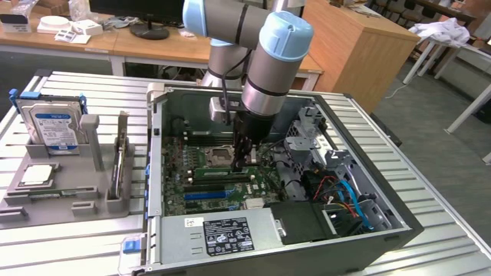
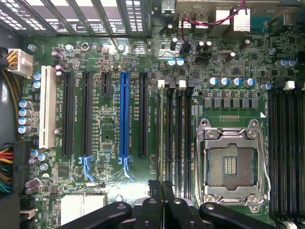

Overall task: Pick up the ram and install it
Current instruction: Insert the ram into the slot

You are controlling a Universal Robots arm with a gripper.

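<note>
Low inside the computer case (image 1: 387, 238), gripper (image 2: 163, 185) pinched on the ram (image 2: 162, 133), edge-on at the memory slots (image 2: 179, 133), beside the processor socket (image 2: 232, 164)

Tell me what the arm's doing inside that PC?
The arm's gripper is down inside the open PC case, shut on the ram. The ram stands on edge along a memory slot, beside the empty CPU socket. Whether it is fully seated cannot be told.
</note>
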